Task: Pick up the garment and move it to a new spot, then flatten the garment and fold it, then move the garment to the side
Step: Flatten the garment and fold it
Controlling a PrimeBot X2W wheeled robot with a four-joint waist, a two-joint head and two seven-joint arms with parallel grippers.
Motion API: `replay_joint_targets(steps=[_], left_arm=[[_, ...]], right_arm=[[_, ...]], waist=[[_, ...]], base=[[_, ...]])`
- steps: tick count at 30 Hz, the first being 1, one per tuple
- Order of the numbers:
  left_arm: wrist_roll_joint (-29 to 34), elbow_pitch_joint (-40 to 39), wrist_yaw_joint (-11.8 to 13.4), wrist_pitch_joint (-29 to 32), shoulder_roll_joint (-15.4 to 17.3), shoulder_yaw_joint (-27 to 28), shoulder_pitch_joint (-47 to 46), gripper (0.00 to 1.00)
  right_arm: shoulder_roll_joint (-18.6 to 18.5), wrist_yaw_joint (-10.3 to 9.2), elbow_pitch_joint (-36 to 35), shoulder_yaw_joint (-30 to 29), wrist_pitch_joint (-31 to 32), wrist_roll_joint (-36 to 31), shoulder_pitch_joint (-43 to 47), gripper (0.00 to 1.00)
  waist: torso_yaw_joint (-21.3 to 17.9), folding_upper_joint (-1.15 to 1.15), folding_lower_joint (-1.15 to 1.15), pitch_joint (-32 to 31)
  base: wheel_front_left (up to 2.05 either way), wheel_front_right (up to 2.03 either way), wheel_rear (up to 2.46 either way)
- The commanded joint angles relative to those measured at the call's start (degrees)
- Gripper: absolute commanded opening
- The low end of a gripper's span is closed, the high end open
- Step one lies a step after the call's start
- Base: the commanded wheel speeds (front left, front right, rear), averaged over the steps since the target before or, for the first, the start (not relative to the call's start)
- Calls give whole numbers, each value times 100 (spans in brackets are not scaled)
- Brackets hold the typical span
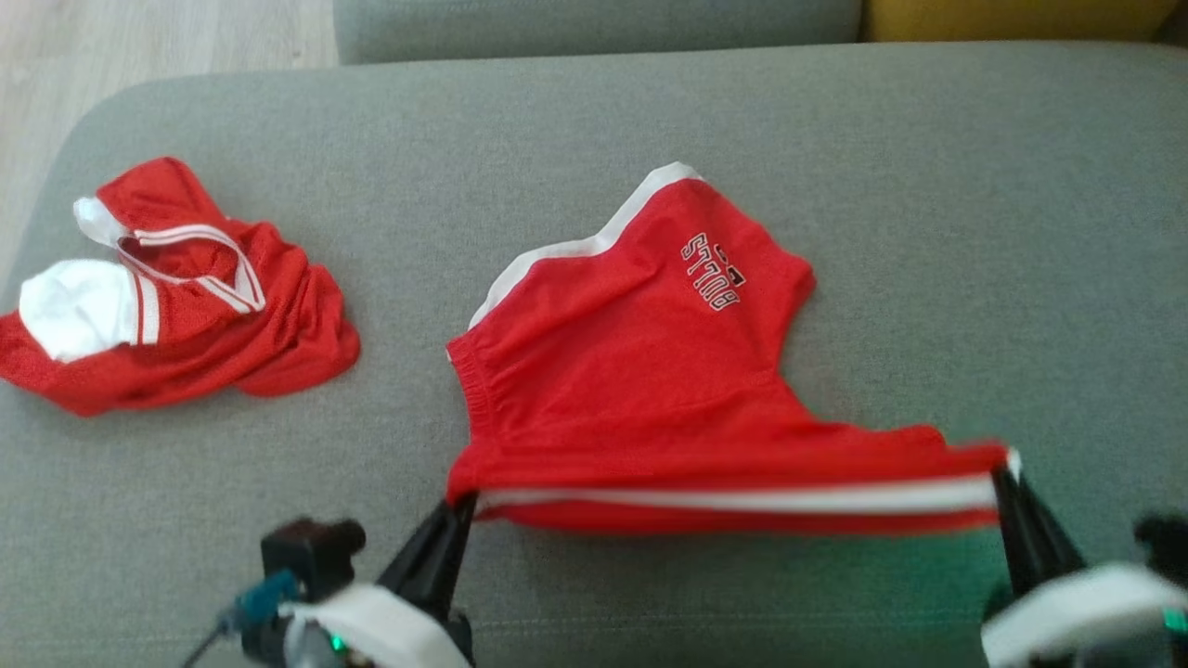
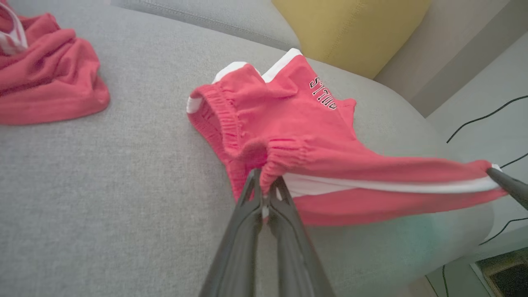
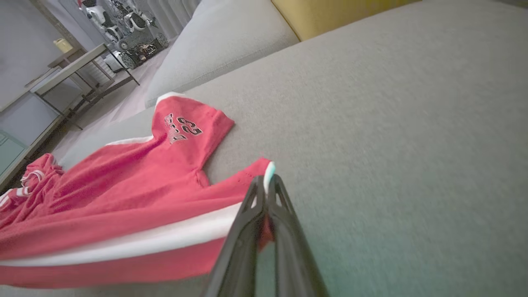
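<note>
Grey fabric sofa seat. Red cotton shorts with a white side stripe are stretched along its front edge. The waistband corner is clamped by the left gripper and the leg hem by the right gripper. Even tension is advised while the cloth is lowered flat. Underside folds are hidden and the printed lettering is blurred.

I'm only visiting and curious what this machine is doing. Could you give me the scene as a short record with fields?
Surface: grey sofa seat
Garment handled: red shorts, white side stripe, Bulls print
Left hand: shut on the waistband corner
Right hand: shut on the leg hem, stripe stretched taut between both
Other garment: red and white jersey, crumpled, lying apart at the left
Behind: yellow cushion
</note>
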Motion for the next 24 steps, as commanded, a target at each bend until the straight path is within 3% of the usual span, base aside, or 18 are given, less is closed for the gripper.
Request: replay_joint_targets(steps=[1, 10, 15, 24], left_arm=[[-65, -94, -56, 4, 121, 308, -577, 0], [-387, 562, -403, 129, -74, 480, -1833, 0], [-592, 1064, -621, 148, -272, 500, -2436, 0], [-661, 1784, -902, -85, -591, 432, -3244, 0]], right_arm=[[-102, 37, -121, 119, 74, -170, -719, 0], [-102, 37, 935, 605, 207, -654, -2894, 0], [-120, 37, 1872, 690, 14, -848, -4122, 0], [-357, 37, 3381, 828, -465, -897, -5570, 0]], waist=[[20, 0, 1, 115], [271, 0, 1, 774], [514, 0, 1, 1099], [911, 0, 1, 1475]], base=[[0, 0, 0], [0, 0, 0], [0, 0, 0], [0, 0, 0]])
